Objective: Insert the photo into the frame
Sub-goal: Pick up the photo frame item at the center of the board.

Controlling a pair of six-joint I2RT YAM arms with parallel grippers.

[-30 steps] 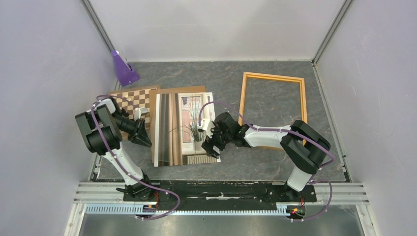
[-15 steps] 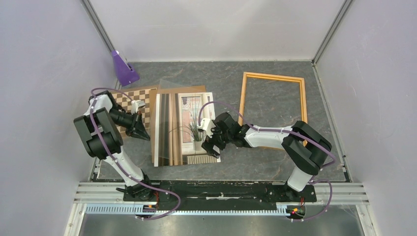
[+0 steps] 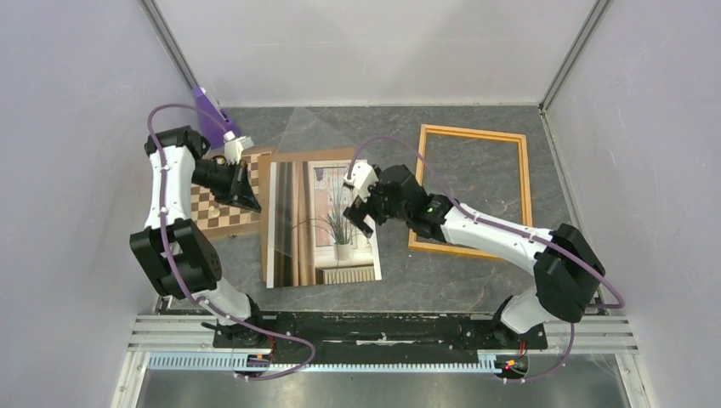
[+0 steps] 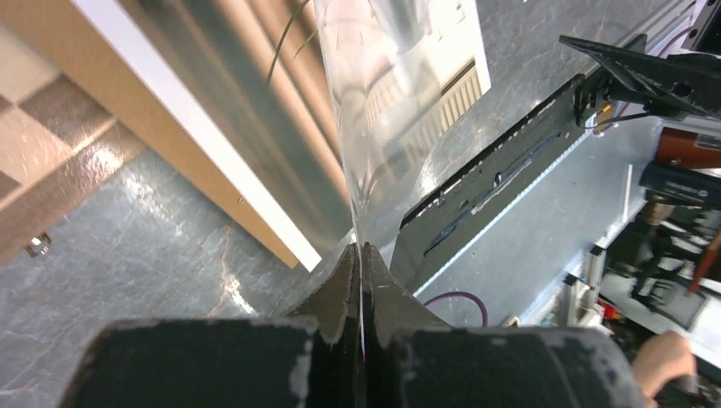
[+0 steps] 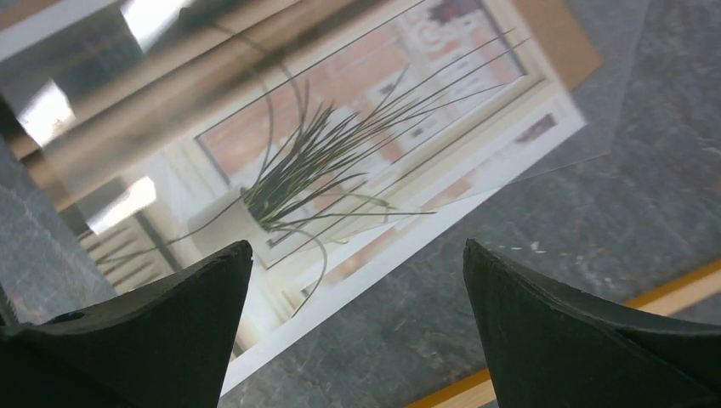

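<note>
Photo point(image 3: 323, 223) lies flat on brown backing board point(image 3: 336, 154), between chessboard point(image 3: 212, 217) and frame point(image 3: 472, 132) — long axis near-to-far, plant's top toward far wall. Left gripper point(image 3: 249, 194) pinched shut on edge of clear sheet point(image 4: 383, 102), tilted over the photo. Right gripper point(image 3: 367, 212) — jaws wide apart, empty, above photo's right edge.

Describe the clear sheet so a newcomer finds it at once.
On the grey table, find the photo of a potted plant at the centre. Tilted above it is the clear sheet, one edge pinched in the left gripper. Unlike the photo and the brown board beneath, it is see-through, showing only as a faint sheen.
</note>
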